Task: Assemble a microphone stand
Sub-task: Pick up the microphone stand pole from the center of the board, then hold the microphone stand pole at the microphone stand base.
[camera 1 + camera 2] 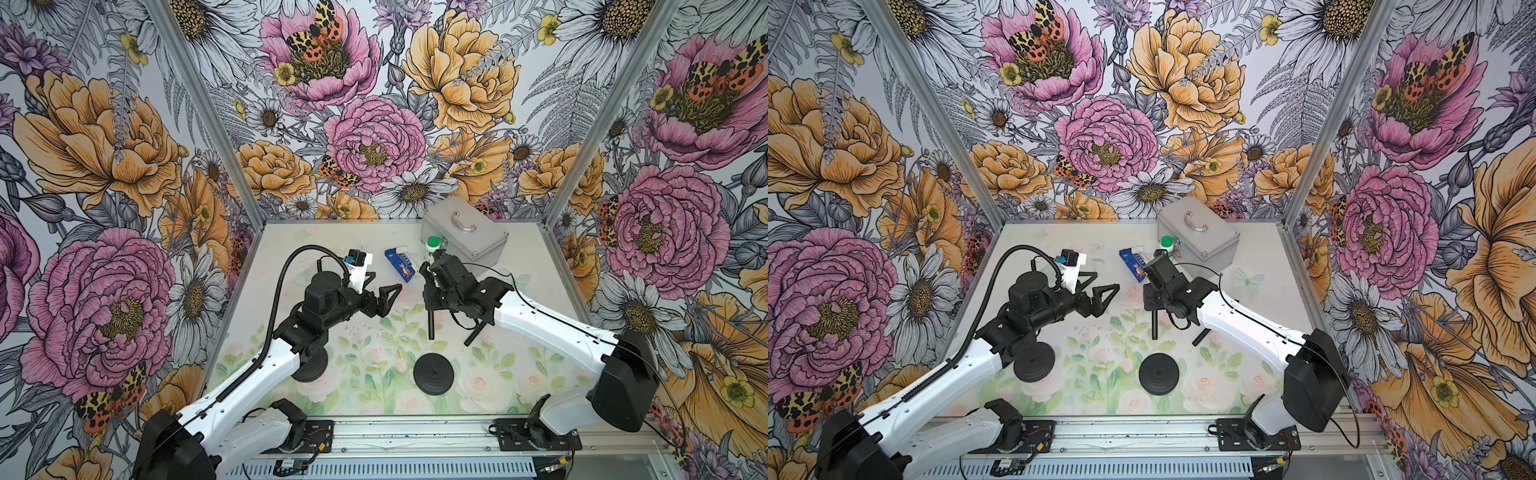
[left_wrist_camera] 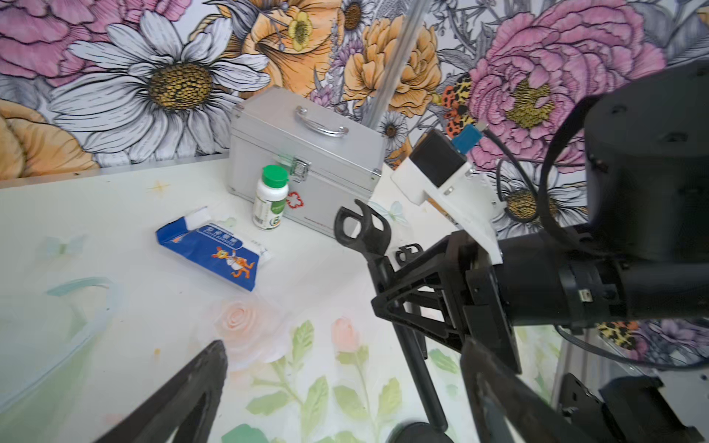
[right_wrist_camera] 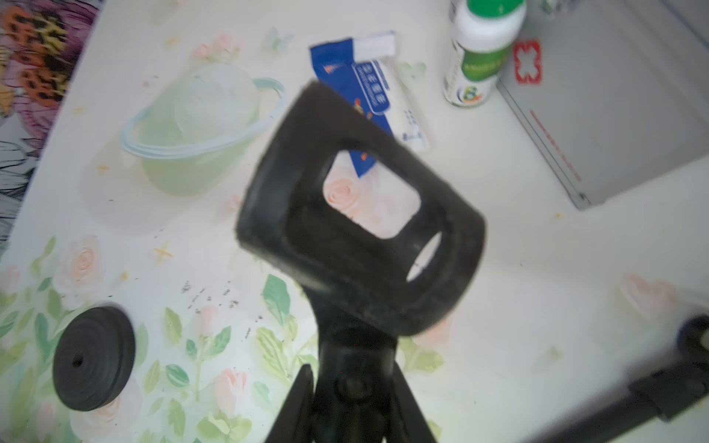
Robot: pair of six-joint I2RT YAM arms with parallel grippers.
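- Black triangular fingers spread wide: the left gripper (image 1: pixel 388 281) holds nothing and hovers above the pale flower-printed table (image 1: pixel 530 249), pointing toward the right gripper.
- Blue and white crumpled paper packet (image 1: pixel 400 266) lies flat on the table, further back than the two grippers and between them.
- Black plastic microphone clip (image 3: pixel 360 214) tops a thin black rod (image 1: pixel 431 322). The right gripper (image 3: pixel 353 391) is clamped on the stem just below the clip. It holds the piece roughly upright, with the rod's lower end clear of the table.
- Black round ribbed stand base (image 1: pixel 434 373) lies flat on the table toward the front edge, near the hanging rod's lower end but apart from it.
- White plastic bottle with a green cap (image 1: pixel 432 245) stands upright behind the right gripper, just beside the case.
- A second, short black rod (image 1: pixel 473 332) slants out from under the right wrist; I cannot tell whether it rests on the table.
- Silver metal case with a carry handle (image 1: pixel 465 232) sits at the back right of the table, lid shut.
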